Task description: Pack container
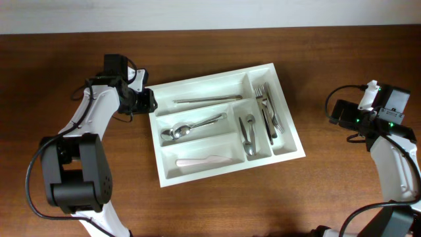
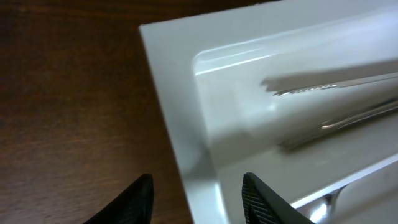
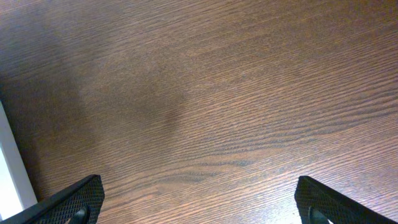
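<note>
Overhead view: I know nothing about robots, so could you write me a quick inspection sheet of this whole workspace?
Surface: dark brown wooden table, no spills seen.
Job's things: large white rectangular plastic cutlery tray, holding a metal knife, spoons, forks and a pale utensil.
Clutter: nothing seen.
Grippers: left gripper open, straddling the tray's left rim; right gripper open over bare table.
Cables: black cables loop along both arms.
Surroundings: pale strip beyond the table's far edge.
</note>
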Tool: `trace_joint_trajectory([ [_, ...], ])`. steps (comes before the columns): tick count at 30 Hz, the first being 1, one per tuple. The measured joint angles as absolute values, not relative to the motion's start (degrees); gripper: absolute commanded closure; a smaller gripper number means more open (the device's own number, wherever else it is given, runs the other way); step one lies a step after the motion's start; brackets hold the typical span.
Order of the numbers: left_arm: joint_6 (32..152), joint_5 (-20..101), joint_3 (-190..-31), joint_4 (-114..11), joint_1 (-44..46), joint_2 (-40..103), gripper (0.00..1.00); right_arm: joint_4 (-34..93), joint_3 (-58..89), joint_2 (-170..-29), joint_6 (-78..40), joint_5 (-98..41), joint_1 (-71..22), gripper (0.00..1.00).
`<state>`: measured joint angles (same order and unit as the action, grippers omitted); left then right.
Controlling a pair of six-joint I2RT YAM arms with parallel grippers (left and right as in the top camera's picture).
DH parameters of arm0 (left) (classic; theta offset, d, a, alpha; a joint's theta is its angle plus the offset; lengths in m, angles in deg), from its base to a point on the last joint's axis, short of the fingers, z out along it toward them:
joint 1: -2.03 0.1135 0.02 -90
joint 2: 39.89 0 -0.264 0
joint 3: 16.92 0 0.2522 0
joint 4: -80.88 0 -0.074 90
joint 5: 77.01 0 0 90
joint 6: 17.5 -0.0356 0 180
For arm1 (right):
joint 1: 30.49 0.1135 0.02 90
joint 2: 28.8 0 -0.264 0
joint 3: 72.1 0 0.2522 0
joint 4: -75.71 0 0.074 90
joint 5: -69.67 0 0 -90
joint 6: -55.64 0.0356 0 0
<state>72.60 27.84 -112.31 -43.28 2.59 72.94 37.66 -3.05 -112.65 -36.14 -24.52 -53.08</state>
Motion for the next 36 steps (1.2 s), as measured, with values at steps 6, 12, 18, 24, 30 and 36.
trace_joint_trajectory([
  [6, 72.58, 26.39, -112.31, -43.87, 2.57, 72.96, 0.53, 37.66, -3.05, -112.65, -36.14, -24.52, -53.08, 0.01],
  [12, 72.54, 26.18, -112.33, -44.48, 2.57, 74.25, 0.53, 37.66, -3.05, -112.65, -36.14, -24.52, -53.08, 0.01],
  [18, 72.54, 26.85, -112.33, -46.16, 2.35, 77.62, 0.53, 37.66, -3.05, -112.65, -36.14, -24.52, -53.08, 0.01],
  [24, 72.54, 26.83, -112.33, -48.87, 2.37, 77.75, 0.58, 37.66, -3.05, -112.65, -36.12, -24.5, -53.08, 0.01],
  [30, 74.33, 27.53, -112.37, -52.65, 2.39, 77.75, 0.81, 37.66, -3.05, -112.65, -36.14, -24.52, -53.08, 0.01],
  [36, 73.67, 26.85, -112.5, -55.06, 3.02, 77.77, 0.79, 37.66, -3.05, -112.65, -36.18, -24.52, -53.08, 0.02],
])
